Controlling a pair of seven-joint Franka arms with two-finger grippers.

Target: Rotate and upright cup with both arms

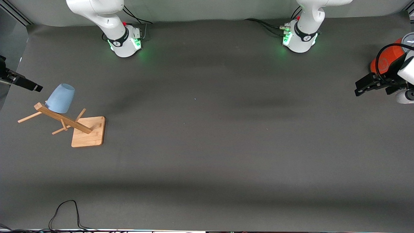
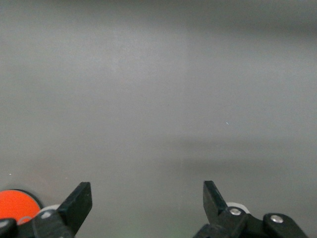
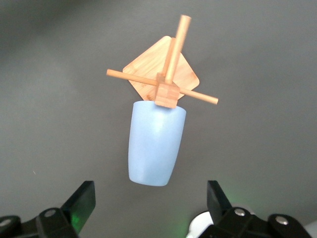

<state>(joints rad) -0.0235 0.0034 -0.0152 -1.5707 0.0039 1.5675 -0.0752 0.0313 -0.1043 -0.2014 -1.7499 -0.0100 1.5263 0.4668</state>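
The pale-blue cup (image 1: 60, 98) sits mouth-down and tilted on the top of a wooden peg rack (image 1: 61, 118) at the right arm's end of the table. Its closed base points up toward my right gripper (image 1: 35, 86). In the right wrist view the cup (image 3: 156, 144) lies just ahead of the right gripper (image 3: 149, 189), which is open, apart from the cup and holds nothing. My left gripper (image 1: 360, 88) hangs open and empty over the left arm's end of the table. The left wrist view shows the left gripper (image 2: 146, 186) over bare grey mat, with no cup in sight.
The rack stands on a square wooden base (image 1: 89, 132) with thin pegs (image 1: 29, 117) sticking out sideways. An orange cylinder (image 1: 385, 61) stands beside the left gripper at the table's edge. A black cable (image 1: 64, 210) lies along the edge nearest the front camera.
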